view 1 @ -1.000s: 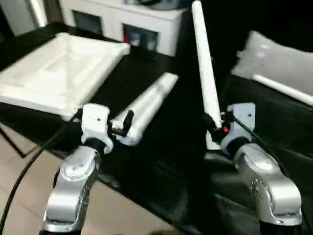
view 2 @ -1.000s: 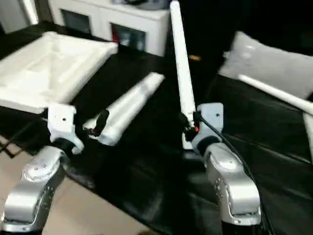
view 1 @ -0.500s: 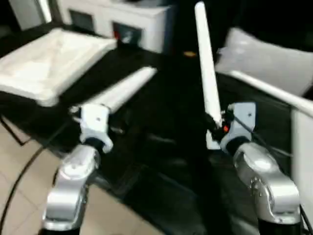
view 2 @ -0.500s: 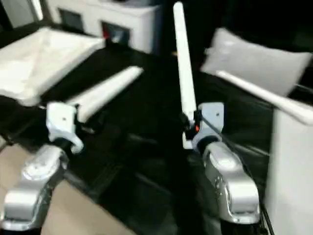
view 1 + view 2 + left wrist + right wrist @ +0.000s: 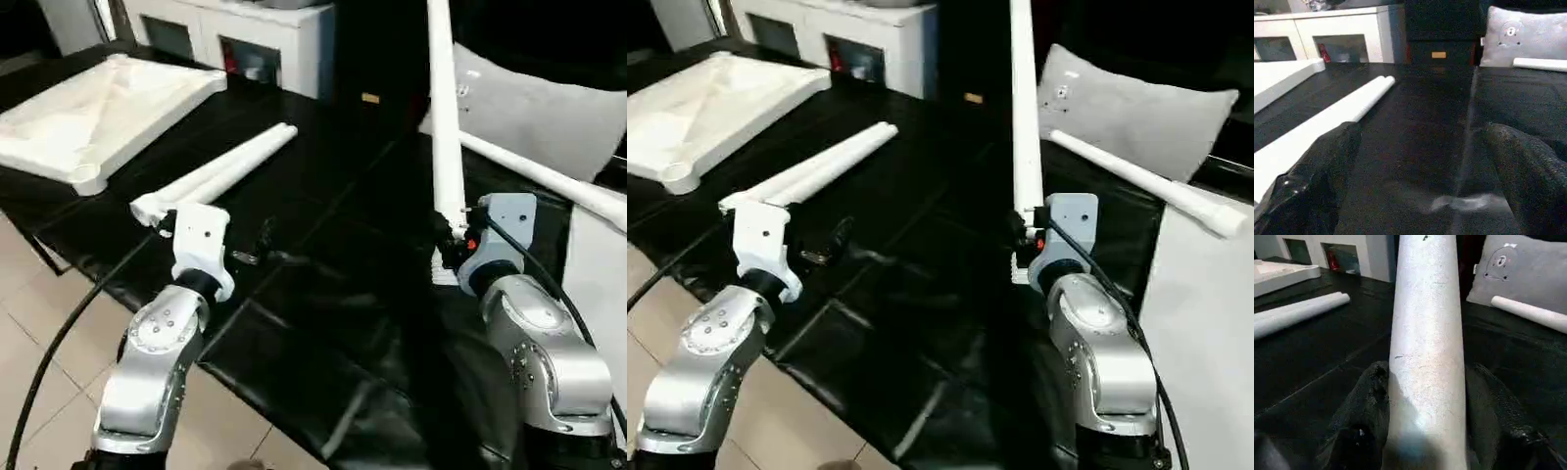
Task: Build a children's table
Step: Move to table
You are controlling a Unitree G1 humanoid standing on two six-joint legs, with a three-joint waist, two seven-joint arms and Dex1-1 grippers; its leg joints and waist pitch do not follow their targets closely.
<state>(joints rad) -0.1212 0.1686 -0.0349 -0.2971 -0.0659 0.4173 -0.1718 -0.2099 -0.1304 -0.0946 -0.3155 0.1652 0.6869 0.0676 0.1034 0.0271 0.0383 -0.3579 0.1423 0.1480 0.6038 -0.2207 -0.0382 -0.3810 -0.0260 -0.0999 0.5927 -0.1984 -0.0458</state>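
The right gripper (image 5: 453, 233) clasps an upright long tapered white tube leg (image 5: 443, 117) at centre right, the left gripper (image 5: 1415, 171) gapes empty, white legs (image 5: 220, 171) and ribbed white tabletop (image 5: 98, 103) lie upper left on black sheeting (image 5: 333, 294) before a white cabinet (image 5: 284, 39).

White cabinet (image 5: 250, 39), grey cushion (image 5: 1136, 122)

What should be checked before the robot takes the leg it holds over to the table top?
1. Right gripper shut on the held leg: ok.
2. Held leg stands roughly upright, off the black surface: ok.
3. Left gripper jaws wide open and holding nothing: ok.
4. Table top lies ribbed side up, corner socket exposed: ok.
5. Two legs lie between the grippers and the top: not ok.
6. Socket free of debris: cannot tell.
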